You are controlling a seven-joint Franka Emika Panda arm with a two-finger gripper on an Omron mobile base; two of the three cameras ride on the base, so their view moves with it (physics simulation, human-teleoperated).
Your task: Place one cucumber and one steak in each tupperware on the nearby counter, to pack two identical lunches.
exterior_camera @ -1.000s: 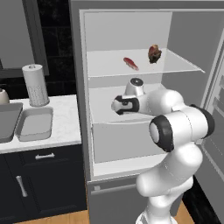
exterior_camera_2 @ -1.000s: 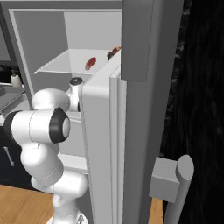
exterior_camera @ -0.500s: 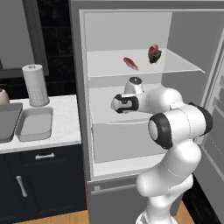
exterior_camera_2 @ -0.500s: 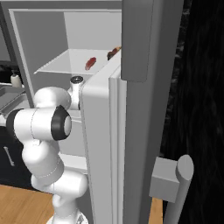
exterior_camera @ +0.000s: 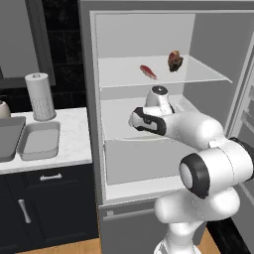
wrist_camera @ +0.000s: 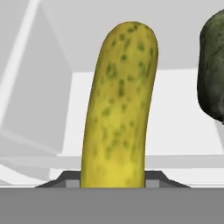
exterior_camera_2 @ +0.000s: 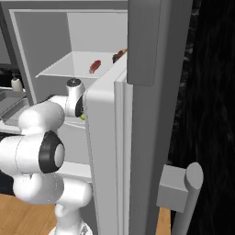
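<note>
- The yellow cucumber [wrist_camera: 119, 105] fills our hand view, between the gripper's fingers at the fridge's middle shelf [exterior_camera: 119, 121]; the dark green cucumber [wrist_camera: 212, 70] lies just beside it.
- The jaws stand apart; the fingertips are on either side of the yellow cucumber.
- Our arm [exterior_camera: 173, 124] reaches in over the middle shelf.
- On the upper shelf [exterior_camera: 119, 77] lie the red steak [exterior_camera: 148, 72] and the brown steak [exterior_camera: 174, 60], near each other.
- Two tupperwares sit on the counter [exterior_camera: 69, 144], beside each other and a paper towel roll [exterior_camera: 39, 96].
</note>
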